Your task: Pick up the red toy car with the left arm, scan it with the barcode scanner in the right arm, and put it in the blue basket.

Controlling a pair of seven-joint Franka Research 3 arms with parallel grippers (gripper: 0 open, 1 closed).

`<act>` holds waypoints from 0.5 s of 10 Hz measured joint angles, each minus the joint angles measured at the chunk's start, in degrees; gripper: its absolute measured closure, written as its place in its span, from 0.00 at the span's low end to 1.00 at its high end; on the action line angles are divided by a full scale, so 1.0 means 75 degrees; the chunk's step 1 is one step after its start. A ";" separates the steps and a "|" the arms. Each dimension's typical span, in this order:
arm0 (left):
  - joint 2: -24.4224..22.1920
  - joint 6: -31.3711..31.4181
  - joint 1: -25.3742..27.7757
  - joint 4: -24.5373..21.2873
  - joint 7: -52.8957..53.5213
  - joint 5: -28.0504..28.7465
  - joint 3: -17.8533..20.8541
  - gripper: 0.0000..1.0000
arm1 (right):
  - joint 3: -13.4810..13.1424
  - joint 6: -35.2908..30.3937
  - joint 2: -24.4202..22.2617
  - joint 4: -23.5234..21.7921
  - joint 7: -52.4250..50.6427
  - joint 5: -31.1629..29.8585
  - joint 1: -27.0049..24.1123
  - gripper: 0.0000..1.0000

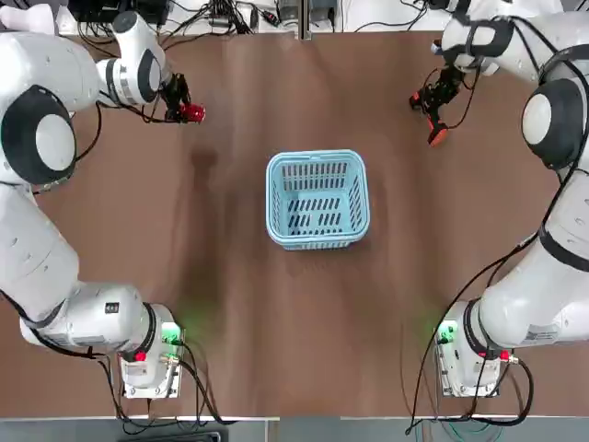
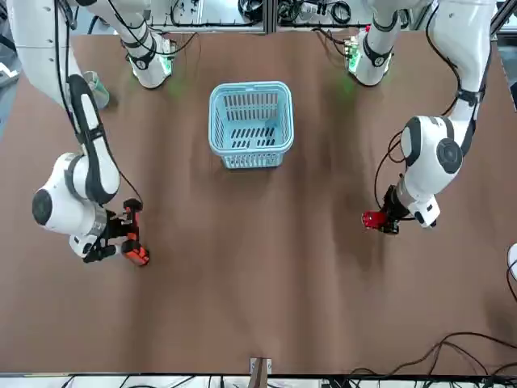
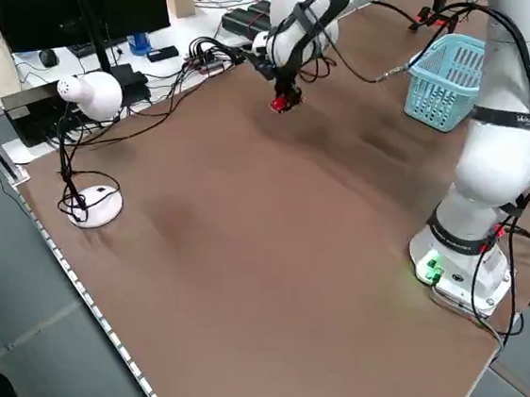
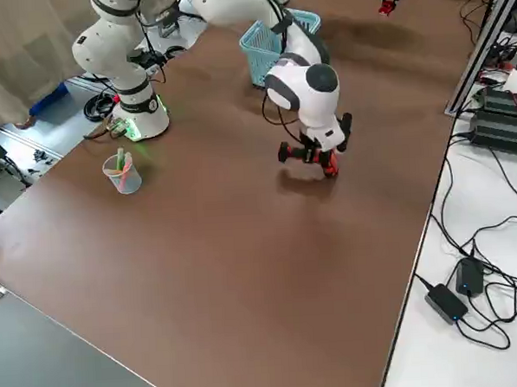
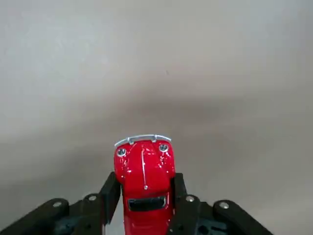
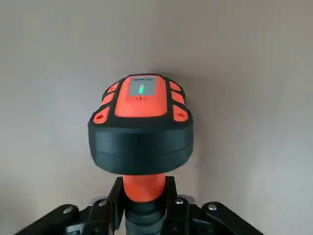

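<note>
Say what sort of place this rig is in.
Probably a robotics lab or test cell: two robot arms on one table, with a blue basket between them, cables strewn over a side bench, and a monitor beyond the table.

Between the two raised arms, bare tabletop lies open; the basket blocks only the middle.

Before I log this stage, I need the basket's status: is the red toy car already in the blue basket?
No, the red toy car is clamped in the left hand.
</note>
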 joint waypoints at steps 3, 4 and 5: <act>-0.0154 -0.0626 -0.0077 0.0600 -0.0819 0.0006 -0.0845 0.52 | 0.0026 -0.1616 0.0018 0.0278 -0.1906 0.1981 -0.0058 0.63; -0.0152 -0.0648 -0.0216 0.0718 -0.1389 0.0177 -0.1022 0.52 | 0.0068 -0.2068 0.0031 0.0280 -0.2067 0.2437 -0.0052 0.63; -0.0136 -0.0657 -0.0360 0.0835 -0.2233 0.0611 -0.1204 0.52 | 0.0149 -0.2464 0.0034 0.0283 -0.2148 0.2846 -0.0036 0.63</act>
